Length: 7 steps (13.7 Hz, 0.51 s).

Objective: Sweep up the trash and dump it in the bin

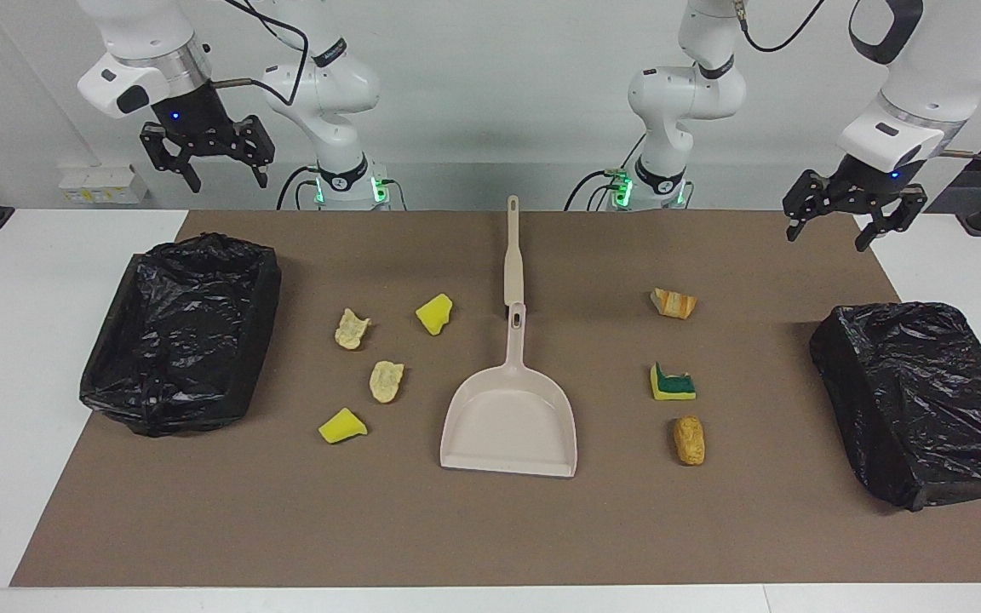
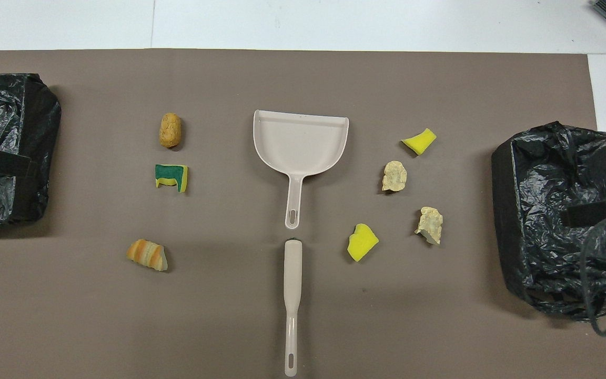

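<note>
While trash (image 1: pixel 386 380) lies on mat, both fingers (image 1: pixel 192 174) raised, apart.

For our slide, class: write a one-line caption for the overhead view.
Seven scraps lie either side of a dustpan and brush on a brown mat, between two black-lined bins.

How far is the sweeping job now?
Nothing looks done: all seven scraps, like the green-topped sponge, lie on the mat. Nothing is in hand: left gripper and right gripper hang open. Dustpan and brush lie untouched. Sweeping and dumping remain.
</note>
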Motion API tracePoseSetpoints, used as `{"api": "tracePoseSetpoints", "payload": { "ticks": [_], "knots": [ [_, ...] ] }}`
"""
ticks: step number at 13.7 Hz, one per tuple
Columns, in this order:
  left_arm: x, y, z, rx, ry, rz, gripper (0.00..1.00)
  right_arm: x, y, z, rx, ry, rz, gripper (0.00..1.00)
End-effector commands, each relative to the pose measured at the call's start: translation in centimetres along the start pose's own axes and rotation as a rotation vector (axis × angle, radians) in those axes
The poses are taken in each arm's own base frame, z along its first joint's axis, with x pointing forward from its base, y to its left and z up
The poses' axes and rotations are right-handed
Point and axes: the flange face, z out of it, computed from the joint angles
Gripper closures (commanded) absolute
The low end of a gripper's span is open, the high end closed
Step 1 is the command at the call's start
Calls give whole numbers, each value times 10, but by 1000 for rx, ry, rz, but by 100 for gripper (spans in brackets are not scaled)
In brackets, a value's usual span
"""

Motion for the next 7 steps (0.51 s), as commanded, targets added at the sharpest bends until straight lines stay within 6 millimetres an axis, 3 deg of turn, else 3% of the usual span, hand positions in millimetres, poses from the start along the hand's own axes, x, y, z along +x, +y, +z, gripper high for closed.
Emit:
{"api": "tracePoseSetpoints", "payload": {
  "ticks": [1, 7],
  "knots": [
    [0, 2, -1, 12, -5, -5, 0, -7, 3, 1, 10, 1, -30, 0],
    [6, 8, -1, 13, 34, 1, 0, -6, -6, 7, 12, -14, -22, 0]
  ]
}}
